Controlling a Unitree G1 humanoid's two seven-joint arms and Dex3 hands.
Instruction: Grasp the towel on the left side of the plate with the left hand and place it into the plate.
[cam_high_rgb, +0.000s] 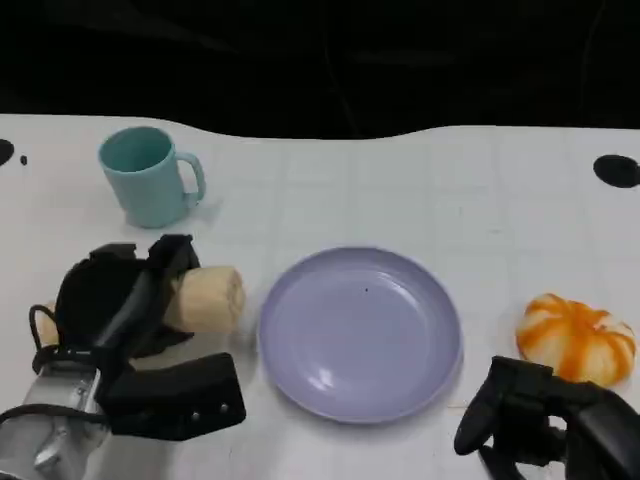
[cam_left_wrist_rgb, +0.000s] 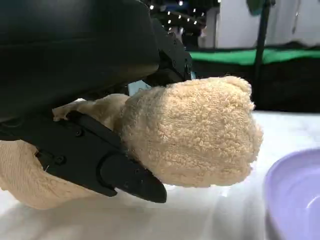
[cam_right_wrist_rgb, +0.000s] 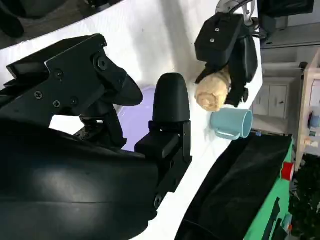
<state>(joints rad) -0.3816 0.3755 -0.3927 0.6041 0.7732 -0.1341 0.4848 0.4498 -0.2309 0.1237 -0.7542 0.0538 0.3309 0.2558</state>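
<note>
A rolled beige towel (cam_high_rgb: 212, 298) lies just left of the empty lilac plate (cam_high_rgb: 360, 335). My left hand (cam_high_rgb: 120, 300) covers the roll's left part and grips it. In the left wrist view black fingers (cam_left_wrist_rgb: 100, 165) wrap around the towel (cam_left_wrist_rgb: 200, 135), whose free end points toward the plate's rim (cam_left_wrist_rgb: 295, 200). I cannot tell whether the roll has left the table. My right hand (cam_high_rgb: 530, 410) rests at the front right, holding nothing, fingers apart. The right wrist view shows the left hand (cam_right_wrist_rgb: 230, 45) on the towel (cam_right_wrist_rgb: 212, 92).
A light blue mug (cam_high_rgb: 150, 175) stands behind the towel at the back left. An orange and white pumpkin (cam_high_rgb: 577, 335) sits right of the plate, just behind my right hand. The table's dark far edge runs across the back.
</note>
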